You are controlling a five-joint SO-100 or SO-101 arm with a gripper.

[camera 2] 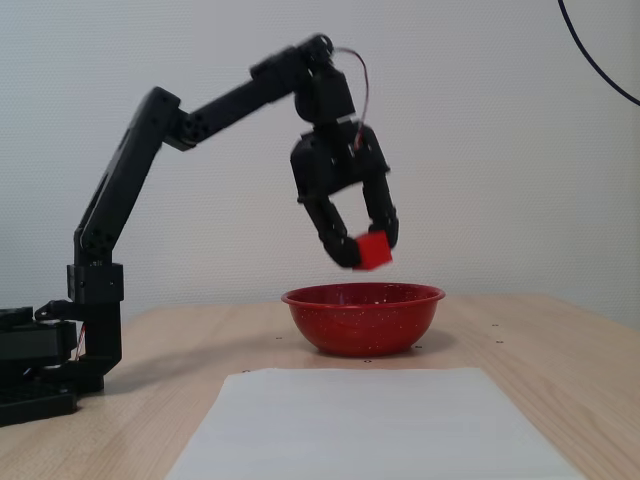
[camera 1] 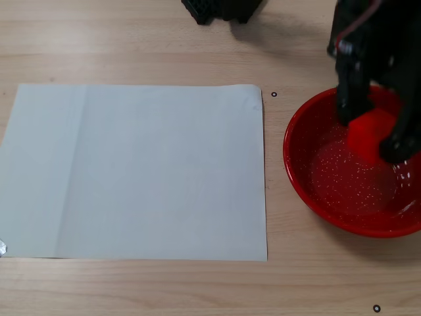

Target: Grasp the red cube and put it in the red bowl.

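Observation:
The red cube (camera 1: 370,131) is pinched between the black fingers of my gripper (camera 1: 373,128). In the side fixed view the gripper (camera 2: 365,248) hangs from the raised arm, and the cube (camera 2: 373,251) sits at its fingertips, a little above the rim of the red bowl (camera 2: 362,320). From above, the cube is over the far part of the bowl (camera 1: 296,178), whose speckled inside holds nothing.
A large white sheet of paper (camera 1: 138,171) lies on the wooden table left of the bowl, and it shows in front of the bowl in the side fixed view (camera 2: 370,425). The arm's base (camera 2: 40,370) stands at the left of that view.

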